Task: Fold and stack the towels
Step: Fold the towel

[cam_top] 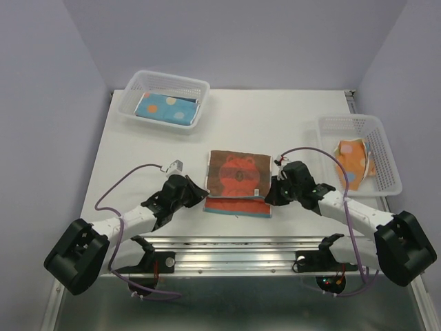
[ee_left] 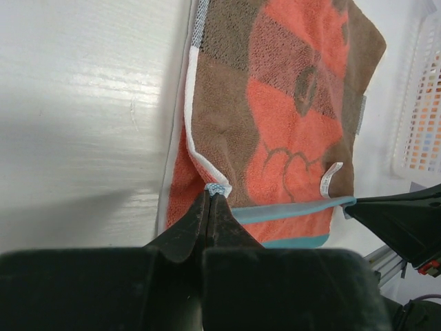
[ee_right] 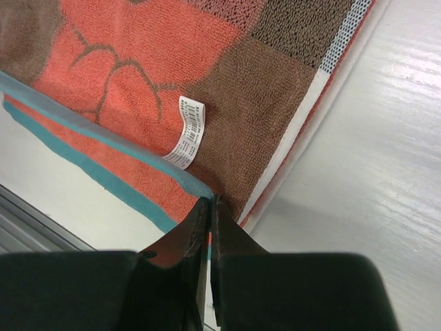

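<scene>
Pinching the brown-red towel [cam_top: 238, 183] at its two near corners, I have the left gripper [ee_left: 209, 202] clamped on the white-edged corner and the right gripper [ee_right: 210, 205] clamped on the teal-hemmed one, ready, I judge, to lay that folded-over edge down and let go. It lies mid-table [cam_top: 138, 155], between both arms. A light blue dotted towel [cam_top: 165, 108] sits folded in the far-left basket [cam_top: 131, 96]. An orange towel [cam_top: 351, 162] lies rumpled in the right basket [cam_top: 387, 141]. Neither stands in the fold's way.

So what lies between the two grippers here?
The brown-red towel. The left gripper and right gripper each pinch one of its near corners. The top view shows it best.
</scene>
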